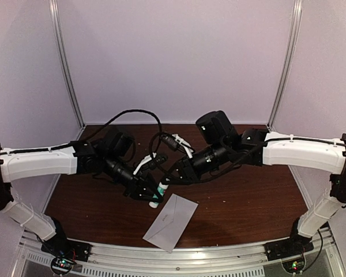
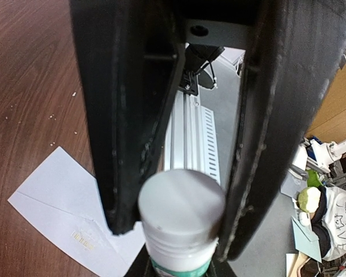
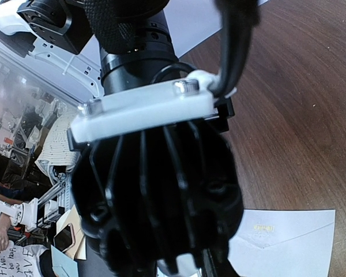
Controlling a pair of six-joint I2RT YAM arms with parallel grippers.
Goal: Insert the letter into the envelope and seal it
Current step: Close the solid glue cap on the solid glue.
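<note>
Pinches a glue stick in the left pincer, squeezed on both sides around the teal middle, up off the counter and just behind the envelope. Looks held that way for gluing the flap, or for getting the cap pulled off.

Has the right pincer posed nose to nose with the left one, at the stick's upper end. Nearly closed, most likely on the stick, though blocked in its own wrist view by the left wrist's black housing.

Has the envelope lying flat and askew near the front of the counter, one corner reaching the front edge by the metal rail. Shows no separate white letter anywhere; probably tucked inside already, though not certain. Cannot tell whether sealed.

Offers open counter to the right and behind, but little at the front. Best to press straight down on the flap rather than push forward, to avoid sliding the envelope off the edge.
</note>
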